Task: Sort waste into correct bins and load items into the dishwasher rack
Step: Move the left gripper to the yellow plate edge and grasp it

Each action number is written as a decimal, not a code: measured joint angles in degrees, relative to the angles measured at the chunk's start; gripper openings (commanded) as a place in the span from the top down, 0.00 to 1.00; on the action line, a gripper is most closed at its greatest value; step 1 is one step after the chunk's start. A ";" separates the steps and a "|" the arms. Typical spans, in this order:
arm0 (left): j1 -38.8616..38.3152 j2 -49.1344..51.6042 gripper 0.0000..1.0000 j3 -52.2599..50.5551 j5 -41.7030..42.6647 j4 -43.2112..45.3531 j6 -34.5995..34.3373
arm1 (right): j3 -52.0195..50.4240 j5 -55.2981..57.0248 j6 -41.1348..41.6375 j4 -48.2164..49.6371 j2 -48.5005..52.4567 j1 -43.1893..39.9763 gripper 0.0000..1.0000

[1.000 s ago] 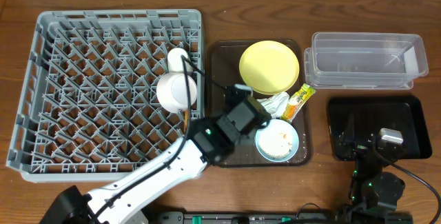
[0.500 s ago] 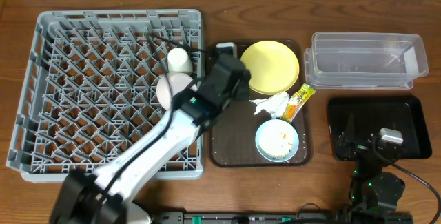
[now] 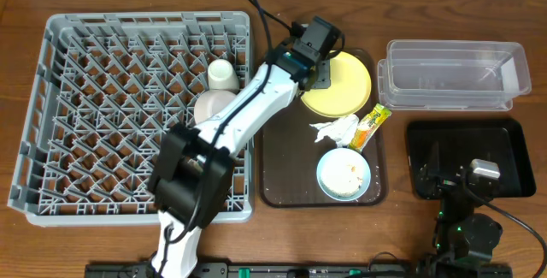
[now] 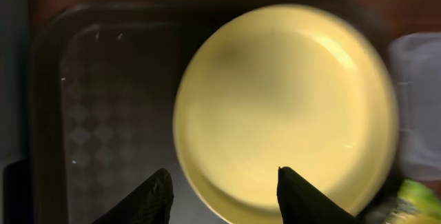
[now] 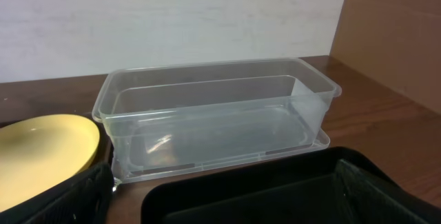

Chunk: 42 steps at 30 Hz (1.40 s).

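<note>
My left hand [image 4: 222, 195] hovers over the yellow plate [image 3: 346, 90], fingers apart, gripping nothing; the plate lies at the far end of the brown tray [image 3: 286, 175]; my right hand [image 3: 461, 182] hangs fingers apart, empty, over the black tray [image 3: 504, 141].

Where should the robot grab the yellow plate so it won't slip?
The rim. The plate lies flat on the tray, so only its thin edge fits between fingers. Probably best from above at its left edge, where the open left pincer hovers; the napkin and wrapper crowd the near edge.
</note>
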 measured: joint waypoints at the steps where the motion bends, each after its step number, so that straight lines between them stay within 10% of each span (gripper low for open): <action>1: 0.00 0.96 0.49 0.00 -0.48 -0.15 0.02 | 0.00 0.00 0.00 0.00 0.00 0.00 0.01; 42: -0.17 5.84 0.94 0.11 -13.09 -8.81 2.25 | 0.00 0.00 0.00 0.00 0.00 0.00 0.01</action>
